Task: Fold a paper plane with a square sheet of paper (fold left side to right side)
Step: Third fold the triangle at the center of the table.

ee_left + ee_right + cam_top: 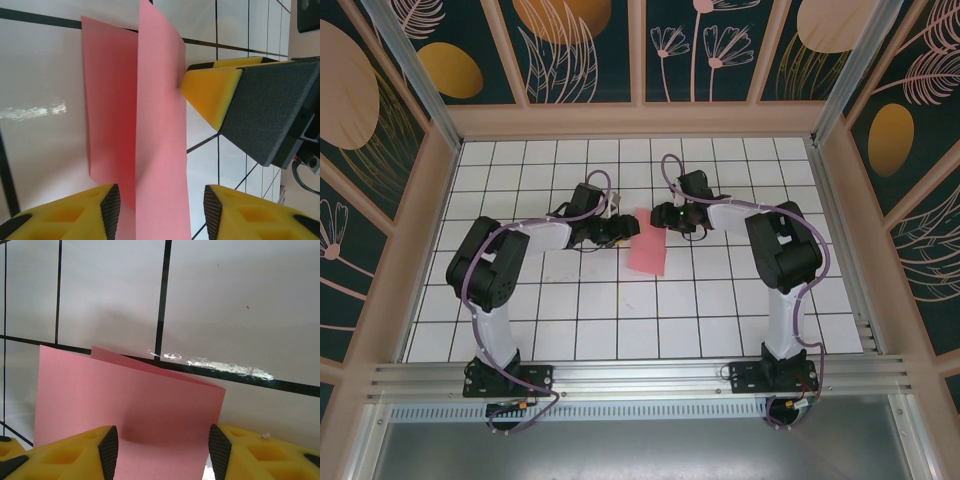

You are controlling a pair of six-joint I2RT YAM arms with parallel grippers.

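Counter (620, 330): glossy white tiles with black grid lines, a streak of glare (220, 366) on one line. Wall panels (580, 50) on three sides, dark teal with peach ovals and pale line-drawn flowers, set in a light wooden frame (640, 120); aluminium rail (650, 372) along the near edge

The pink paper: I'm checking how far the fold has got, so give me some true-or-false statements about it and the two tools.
1. The pink paper rests on the gridded table. True.
2. It is already a slim pointed dart. False: it is a narrow rectangle, one layer over the other.
3. The left tool is clamped shut. False: its jaws stand apart, with paper between them.
4. In the left wrist view, a yellow finger of the right tool meets the paper's edge. True.
5. In the right wrist view the layers' edges match exactly. False: a corner of the lower layer peeks out.
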